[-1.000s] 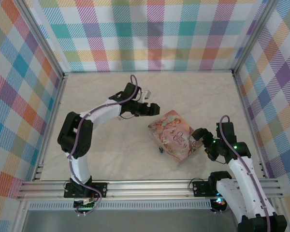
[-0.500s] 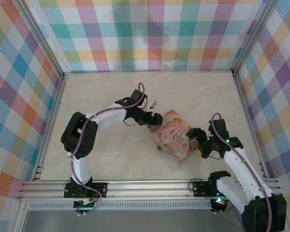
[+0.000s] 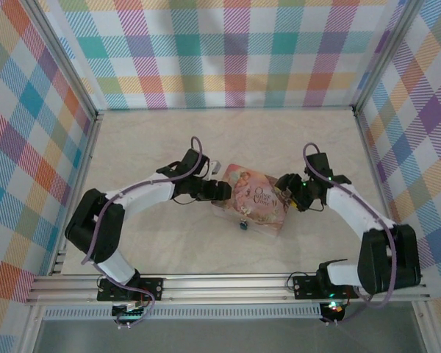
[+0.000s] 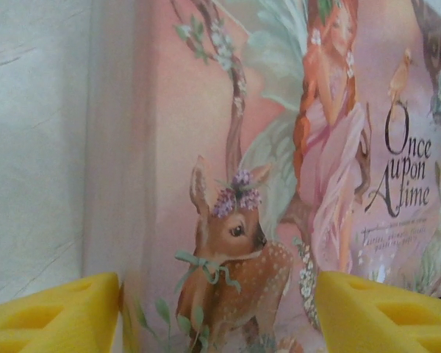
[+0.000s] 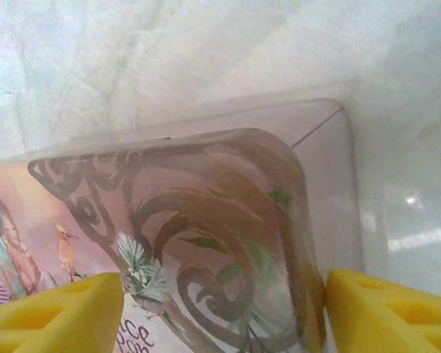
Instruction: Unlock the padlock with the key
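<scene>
The padlock (image 3: 244, 223) is a tiny dark thing with a bluish spot, hanging at the front edge of the pink floral tin (image 3: 254, 200). My left gripper (image 3: 223, 192) is at the tin's left end. In the left wrist view the left gripper (image 4: 219, 318) is open, its yellow fingertips (image 4: 51, 316) wide apart, one beside the tin's side and one over the lid (image 4: 279, 147). My right gripper (image 3: 286, 193) is at the tin's right end. There the right gripper (image 5: 224, 318) is open around the tin's rounded corner (image 5: 213, 220). The key is hidden.
The pale tabletop (image 3: 154, 147) is ringed by checked walls, with metal rails (image 3: 220, 283) along the near edge. Both arms reach inward from their bases, their purple cables arching over them.
Both grippers have closed in on the tin's two ends, the right one swinging up from the front right. The tin has shifted left and turned a little. Both pairs of jaws have narrowed.
</scene>
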`<state>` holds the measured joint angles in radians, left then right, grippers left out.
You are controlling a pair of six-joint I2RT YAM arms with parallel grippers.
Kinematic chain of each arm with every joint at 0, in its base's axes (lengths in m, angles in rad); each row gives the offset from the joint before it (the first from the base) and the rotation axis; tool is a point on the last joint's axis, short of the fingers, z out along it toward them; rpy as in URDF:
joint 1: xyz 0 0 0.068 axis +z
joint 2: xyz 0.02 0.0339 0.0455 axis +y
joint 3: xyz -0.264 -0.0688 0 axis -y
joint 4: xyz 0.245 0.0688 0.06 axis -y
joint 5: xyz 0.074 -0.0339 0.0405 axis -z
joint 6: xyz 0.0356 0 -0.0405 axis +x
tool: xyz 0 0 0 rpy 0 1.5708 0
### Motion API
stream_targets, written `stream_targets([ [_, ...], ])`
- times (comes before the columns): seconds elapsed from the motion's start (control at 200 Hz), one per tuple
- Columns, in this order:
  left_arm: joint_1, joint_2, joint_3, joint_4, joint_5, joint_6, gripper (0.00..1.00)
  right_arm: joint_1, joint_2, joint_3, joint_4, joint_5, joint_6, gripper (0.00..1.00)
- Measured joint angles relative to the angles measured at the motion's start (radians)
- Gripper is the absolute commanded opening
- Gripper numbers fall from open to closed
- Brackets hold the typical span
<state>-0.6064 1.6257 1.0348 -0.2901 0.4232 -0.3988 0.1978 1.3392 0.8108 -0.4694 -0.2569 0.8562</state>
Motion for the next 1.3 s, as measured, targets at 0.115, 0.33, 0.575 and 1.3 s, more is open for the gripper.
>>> stream_targets([
  [0.115,0.000,-0.024,-0.019,0.005,-0.034,-0.031,0.69,0.011,0.096,0.080,0.023,0.006,-0.047,0.71],
  [0.33,0.000,-0.024,-0.014,0.008,-0.092,-0.058,0.69,0.018,0.237,0.209,0.047,0.005,-0.114,0.71],
  [0.575,0.000,0.043,0.059,0.008,-0.162,-0.073,0.70,0.019,0.339,0.315,0.069,0.025,-0.172,0.73],
  [1.3,0.013,0.086,0.116,0.039,-0.269,-0.107,0.86,0.026,0.418,0.430,0.058,0.023,-0.211,0.78],
])
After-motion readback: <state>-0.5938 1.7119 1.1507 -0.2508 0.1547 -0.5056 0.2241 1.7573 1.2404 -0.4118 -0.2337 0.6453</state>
